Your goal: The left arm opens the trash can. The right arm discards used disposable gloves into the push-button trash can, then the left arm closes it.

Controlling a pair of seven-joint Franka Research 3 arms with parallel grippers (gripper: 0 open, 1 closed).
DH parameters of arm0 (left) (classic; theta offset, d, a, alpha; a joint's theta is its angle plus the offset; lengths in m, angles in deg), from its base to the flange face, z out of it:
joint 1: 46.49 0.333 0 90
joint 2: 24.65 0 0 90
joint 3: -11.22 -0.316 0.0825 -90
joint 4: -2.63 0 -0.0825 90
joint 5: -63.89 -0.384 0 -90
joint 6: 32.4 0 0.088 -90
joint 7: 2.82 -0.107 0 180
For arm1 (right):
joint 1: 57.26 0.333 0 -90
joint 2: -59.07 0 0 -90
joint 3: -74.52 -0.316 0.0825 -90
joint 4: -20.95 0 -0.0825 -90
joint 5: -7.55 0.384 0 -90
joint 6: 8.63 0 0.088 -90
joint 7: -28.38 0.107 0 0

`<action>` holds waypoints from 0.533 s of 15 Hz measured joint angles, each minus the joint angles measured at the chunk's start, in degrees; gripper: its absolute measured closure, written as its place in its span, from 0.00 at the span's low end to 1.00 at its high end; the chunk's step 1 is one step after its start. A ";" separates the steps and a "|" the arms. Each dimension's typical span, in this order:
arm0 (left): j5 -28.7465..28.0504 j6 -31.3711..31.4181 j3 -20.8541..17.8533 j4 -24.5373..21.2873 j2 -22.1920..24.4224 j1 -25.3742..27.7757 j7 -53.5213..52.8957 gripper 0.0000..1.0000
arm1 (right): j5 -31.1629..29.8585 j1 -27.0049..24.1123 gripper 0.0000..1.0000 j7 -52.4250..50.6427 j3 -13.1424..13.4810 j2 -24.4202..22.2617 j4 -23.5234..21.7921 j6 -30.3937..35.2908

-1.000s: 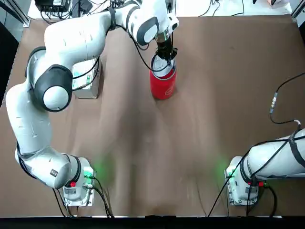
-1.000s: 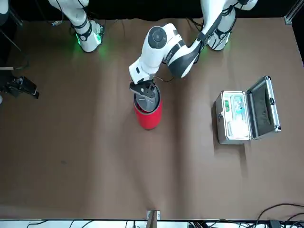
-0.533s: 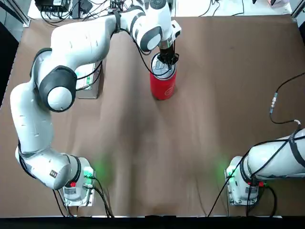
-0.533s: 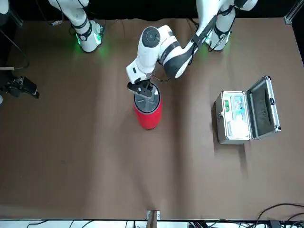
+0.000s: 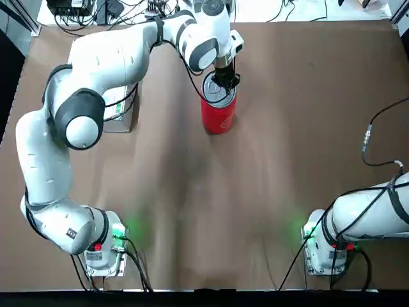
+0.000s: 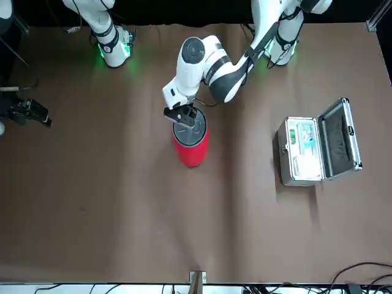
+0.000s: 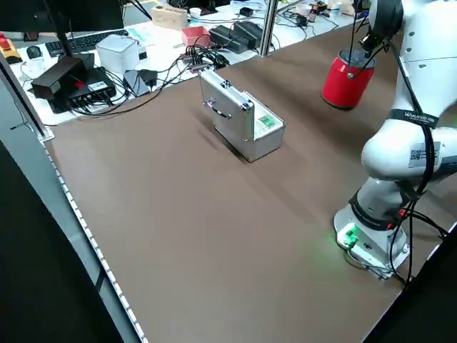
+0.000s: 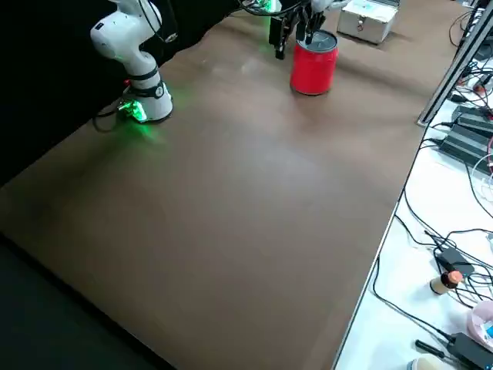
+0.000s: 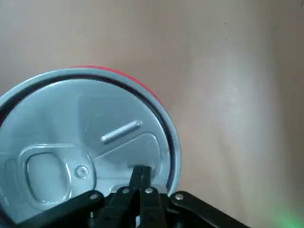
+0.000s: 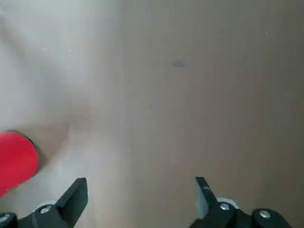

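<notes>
Overhead, you see the white jointed left arm [image 5: 102, 61] reaching across the brown table [image 5: 268, 160], its black left gripper [image 5: 225, 82] directly over the silver-grey lid [image 5: 216, 89] of the small red cylindrical trash can [image 5: 218, 110]. From the front, that gripper [image 6: 182, 115] sits at the lid's rear edge; a silver metal case [image 6: 315, 150] lies open well apart. On the left wrist, your fingers [image 9: 140, 176] are pressed together, tips on the closed lid [image 9: 80, 147]. On the right wrist, the right gripper [image 10: 140, 192] is spread wide over bare table.
</notes>
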 joint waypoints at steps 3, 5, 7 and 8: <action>-0.28 0.00 -0.50 0.07 -0.03 -0.54 0.05 0.99 | 0.00 0.00 0.00 0.00 -0.01 0.00 -0.05 0.04; -0.78 0.06 -0.65 0.11 -0.15 -0.77 0.12 0.99 | 0.00 0.00 0.01 0.00 -0.03 0.00 -0.13 0.06; -1.25 0.06 -0.70 0.12 -0.18 -0.96 0.39 0.99 | 0.00 0.02 0.01 0.00 -0.05 0.00 -0.25 0.06; -1.39 0.06 -0.70 0.12 -0.18 -1.01 0.42 0.99 | 0.00 0.02 0.01 0.00 -0.06 0.00 -0.29 0.06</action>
